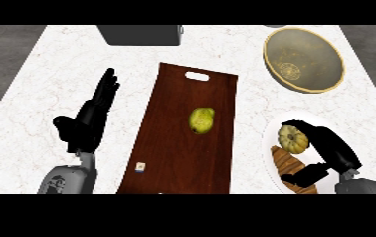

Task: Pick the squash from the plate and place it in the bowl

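This is a kitchen, seen from steeply above a white marbled counter [44, 81] with faint veins. A dark wooden cutting board [176, 146] with a handle slot lies on it, a yellow-green fruit [201, 120] resting at its middle. To the right stand a wide tan bowl [273, 64] and a white plate [269, 139] carrying a squash [293, 139] and a croissant [285, 162]. A dark grey box-shaped item [140, 34] sits at the counter's far edge.

No legible text, label, brand, number or sign observed. A small tag [140, 168] lies on the cutting board [176, 131]; unreadable.
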Robot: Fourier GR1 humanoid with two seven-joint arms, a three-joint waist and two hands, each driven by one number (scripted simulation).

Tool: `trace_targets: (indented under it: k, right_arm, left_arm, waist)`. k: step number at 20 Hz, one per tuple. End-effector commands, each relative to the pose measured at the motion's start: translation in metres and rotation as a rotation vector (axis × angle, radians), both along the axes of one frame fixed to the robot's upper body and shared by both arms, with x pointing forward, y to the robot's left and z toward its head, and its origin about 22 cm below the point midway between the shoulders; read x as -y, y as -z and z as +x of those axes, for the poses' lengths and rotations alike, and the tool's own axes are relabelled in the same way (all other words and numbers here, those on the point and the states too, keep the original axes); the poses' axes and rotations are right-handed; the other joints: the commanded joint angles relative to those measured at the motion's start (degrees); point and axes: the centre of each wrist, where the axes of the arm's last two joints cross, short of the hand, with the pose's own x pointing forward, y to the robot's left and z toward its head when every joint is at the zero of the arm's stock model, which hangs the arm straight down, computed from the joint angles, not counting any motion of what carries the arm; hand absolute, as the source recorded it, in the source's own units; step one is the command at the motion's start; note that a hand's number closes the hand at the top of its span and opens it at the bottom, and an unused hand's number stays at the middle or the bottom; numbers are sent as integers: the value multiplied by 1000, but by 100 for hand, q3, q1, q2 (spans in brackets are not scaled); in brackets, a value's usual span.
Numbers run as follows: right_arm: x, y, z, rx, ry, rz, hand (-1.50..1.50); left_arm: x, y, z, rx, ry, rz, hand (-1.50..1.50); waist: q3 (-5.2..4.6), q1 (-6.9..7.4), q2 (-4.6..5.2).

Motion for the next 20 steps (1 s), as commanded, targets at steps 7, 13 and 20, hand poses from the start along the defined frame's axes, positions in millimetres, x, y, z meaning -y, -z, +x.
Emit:
trace_targets:
  k: [7, 13, 20]
  right_arm:
    - [-121, -10, 27, 108, 148, 431, 150]
    - [-182, -68, 61, 351, 244, 686, 150]
    - [-243, -135, 57, 665, 236, 566, 150]
  left_arm:
    - [1, 8, -3, -25, 20, -3, 0]
    - [10, 4, 1, -9, 37, -10, 0]
    - [6, 4, -2, -13, 8, -13, 0]
  waist:
    - [60, 68, 21]
    - [69, 216, 39]
    - [53, 33, 18]
